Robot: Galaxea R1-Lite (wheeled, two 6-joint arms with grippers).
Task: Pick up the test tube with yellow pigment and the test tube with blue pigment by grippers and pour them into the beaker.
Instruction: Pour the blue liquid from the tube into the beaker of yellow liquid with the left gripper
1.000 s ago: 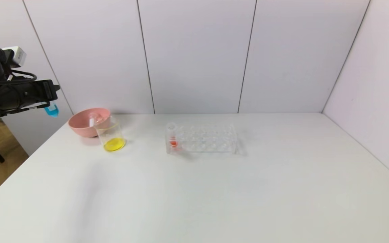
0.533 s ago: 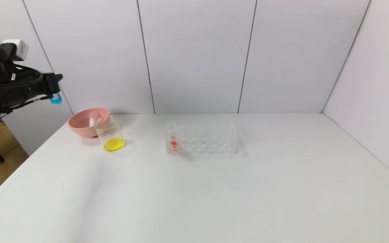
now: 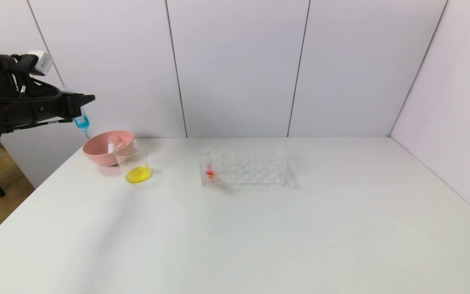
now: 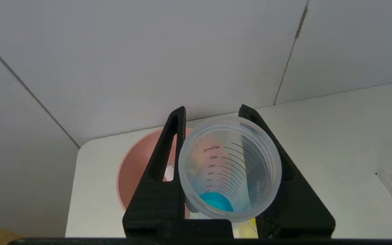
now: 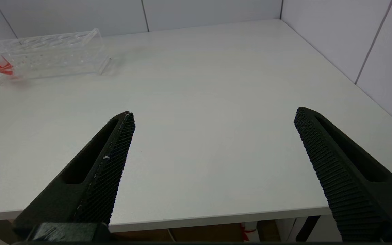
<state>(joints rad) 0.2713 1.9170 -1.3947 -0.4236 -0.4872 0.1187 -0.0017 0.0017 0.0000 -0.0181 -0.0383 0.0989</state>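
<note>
- Reference landmark: the beaker (image 3: 134, 166), standing on the table (image 3: 259, 228) and touching the front of the pink bowl (image 3: 102, 148).
- Progress, yellow stage: the beaker already holds yellow liquid at its bottom. A slim clear tube (image 3: 111, 145) lies in the pink bowl just behind the beaker; judged to be the emptied test tube with yellow pigment, though its contents cannot be read.
- Progress, blue stage: the left gripper (image 4: 228, 163) is raised above and to the left of the beaker, jaws clamped on the test tube with blue pigment (image 4: 230, 170). Blue liquid sits at the tube's bottom; none shows in the beaker. The blue pour is judged still to be done.
- Remaining: carry the tube over the beaker mouth and tip it.
- The right gripper (image 5: 213, 163) is parked well to the right of the beaker, low at the table's near edge, jaws wide apart and empty.
- The tube rack (image 3: 244, 168), right of the beaker, holds one red-liquid tube (image 3: 208, 163).
- Hidden: in the left wrist view the beaker is almost wholly covered by the held tube and gripper body. In the head view only the tube's blue tip shows below the fingers.
</note>
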